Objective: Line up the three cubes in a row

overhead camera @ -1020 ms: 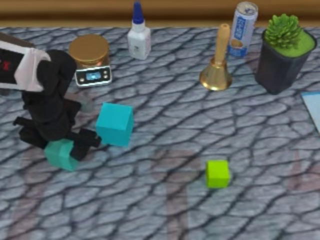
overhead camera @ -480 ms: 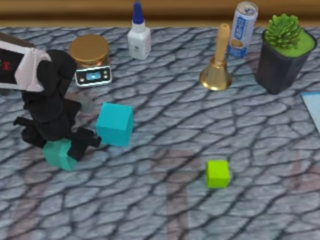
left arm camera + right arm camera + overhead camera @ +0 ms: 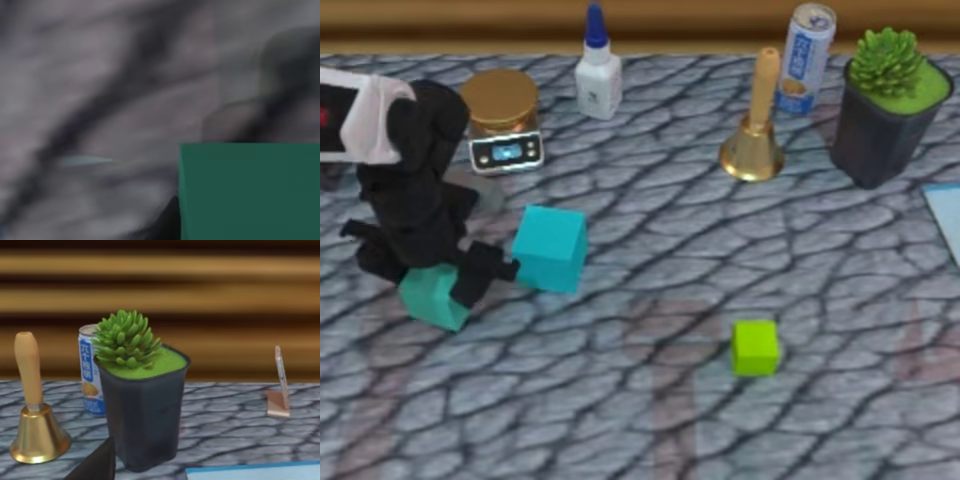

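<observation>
My left gripper [image 3: 425, 270] is shut on the mid-sized teal-green cube [image 3: 432, 300] near the table's left side. In the left wrist view that cube [image 3: 250, 192] fills the near corner, with a dark fingertip [image 3: 169, 222] against its side. The largest cyan-blue cube [image 3: 550, 248] stands just right of the gripper, close to one finger. Farther right and nearer the front lies the small lime-green cube [image 3: 755, 347], alone. My right arm is out of the top view; its wrist view shows one dark fingertip [image 3: 97, 465] set wide to one side, holding nothing.
Along the back stand a gold-topped scale [image 3: 500, 120], a glue bottle [image 3: 597, 70], a brass bell [image 3: 753, 130], a drink can [image 3: 807, 55] and a potted succulent [image 3: 888, 105]. A blue sheet [image 3: 945, 215] pokes in at the right edge.
My left gripper, holding the teal-green cube, has shifted a little toward the back and left. The cyan-blue and lime-green cubes have not moved.
</observation>
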